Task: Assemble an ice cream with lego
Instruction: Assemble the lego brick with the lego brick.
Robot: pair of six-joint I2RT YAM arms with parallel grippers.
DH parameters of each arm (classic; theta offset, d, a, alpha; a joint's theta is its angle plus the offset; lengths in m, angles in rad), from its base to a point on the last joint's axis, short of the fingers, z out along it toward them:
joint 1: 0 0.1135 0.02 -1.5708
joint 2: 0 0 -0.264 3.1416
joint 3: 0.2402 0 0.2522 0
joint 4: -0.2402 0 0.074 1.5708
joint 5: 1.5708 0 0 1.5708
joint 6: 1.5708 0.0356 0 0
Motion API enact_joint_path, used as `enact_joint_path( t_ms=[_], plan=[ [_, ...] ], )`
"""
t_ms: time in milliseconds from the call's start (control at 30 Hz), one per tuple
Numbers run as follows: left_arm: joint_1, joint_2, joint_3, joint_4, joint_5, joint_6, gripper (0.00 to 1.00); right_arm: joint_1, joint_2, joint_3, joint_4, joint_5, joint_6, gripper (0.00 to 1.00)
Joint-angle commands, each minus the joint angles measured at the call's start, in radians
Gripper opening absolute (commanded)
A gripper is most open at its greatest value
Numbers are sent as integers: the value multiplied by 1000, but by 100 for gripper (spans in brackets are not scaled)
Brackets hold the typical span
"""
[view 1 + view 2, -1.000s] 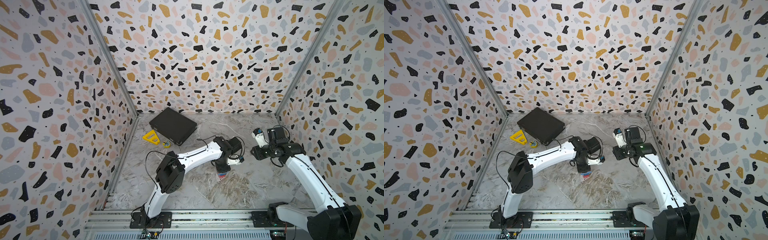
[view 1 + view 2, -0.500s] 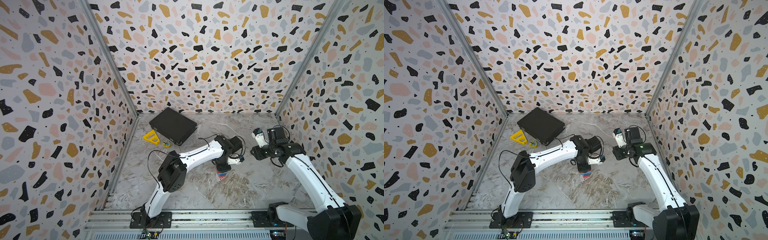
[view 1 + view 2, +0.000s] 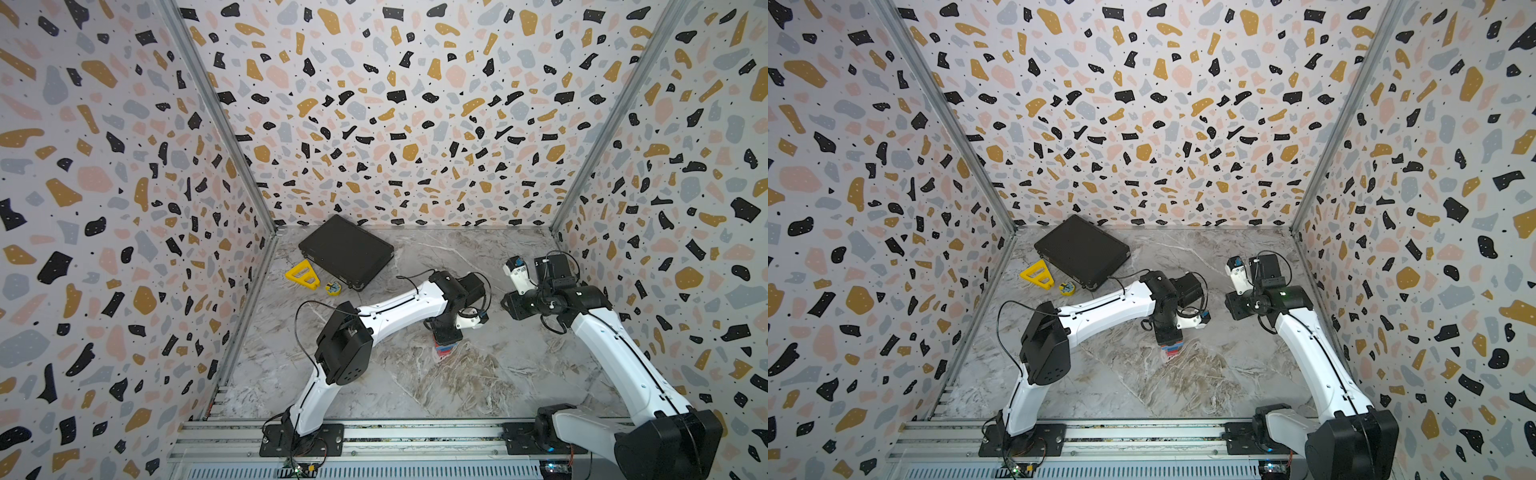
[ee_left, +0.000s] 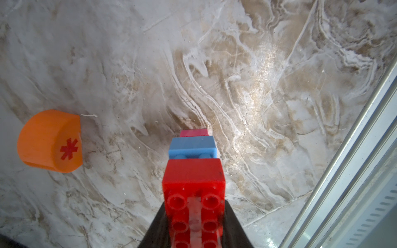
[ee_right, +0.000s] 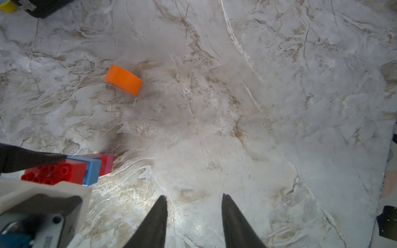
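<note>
My left gripper (image 4: 194,206) is shut on the long red brick (image 4: 193,184) of a partly built ice cream. A light-blue layer (image 4: 192,148) and a red-and-pink stem (image 4: 194,133) stick out beyond it, pointing down at the marble table. In both top views this lego stack (image 3: 444,349) (image 3: 1171,350) hangs under the left gripper (image 3: 446,334) mid-table. I cannot tell whether the stem touches the table. The orange dome (image 4: 50,141) (image 5: 124,80) with the red asterisk lies loose, apart from the stack; both top views hide it. My right gripper (image 5: 194,197) is open and empty.
A black case (image 3: 346,251) lies at the back left, with a yellow triangular frame (image 3: 302,274) and a small yellow disc (image 3: 333,288) beside it. An aluminium rail (image 3: 415,432) runs along the front edge. Terrazzo walls close in three sides.
The left arm's elbow has shifted very slightly. The stack and the right arm have stayed where they were.
</note>
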Motion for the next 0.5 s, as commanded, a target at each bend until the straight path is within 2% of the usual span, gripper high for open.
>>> enact_joint_path(
  t_ms=[0, 300, 467],
  plan=[
    [-2, -35, -2, 0, -15, -12, 18, -3, -3, -3, 2, -11, 8, 45],
    [-2, -48, 7, 2, -67, -35, 19, -4, 1, -1, 2, -19, 8, 45],
    [-3, -53, 29, -15, -60, -43, 19, -4, 1, -1, 3, -19, 8, 45]
  ],
)
